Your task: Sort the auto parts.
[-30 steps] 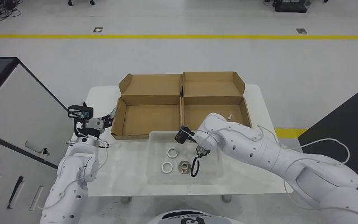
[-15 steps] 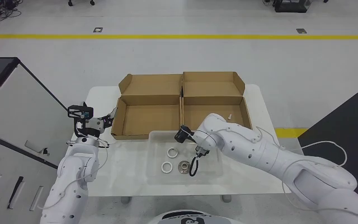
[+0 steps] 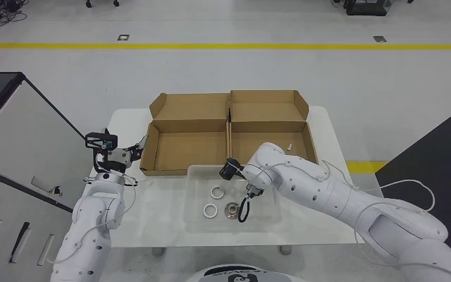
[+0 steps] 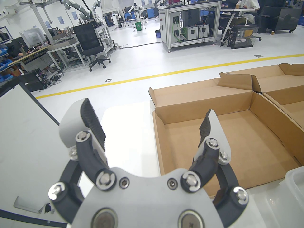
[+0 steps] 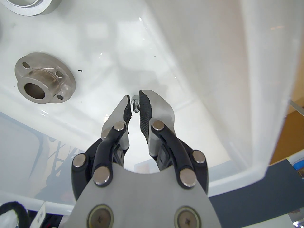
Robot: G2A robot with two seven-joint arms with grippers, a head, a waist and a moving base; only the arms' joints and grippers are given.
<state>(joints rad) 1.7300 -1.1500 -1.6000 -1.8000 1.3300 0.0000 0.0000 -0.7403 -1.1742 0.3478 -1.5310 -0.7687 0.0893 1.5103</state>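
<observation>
Fingers of right gripper are around one screw; one flange, two rings.

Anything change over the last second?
The right gripper stayed about where it was inside the bin. Its fingers are closing around a small screw, not yet gripping it. The left gripper, rings and boxes stayed put.

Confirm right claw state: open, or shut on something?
Part open, around a small screw. In the right wrist view the right claw has the screw between its fingertip pads, not yet gripped, inside the white plastic bin. Lifted or not: cannot tell.
</observation>
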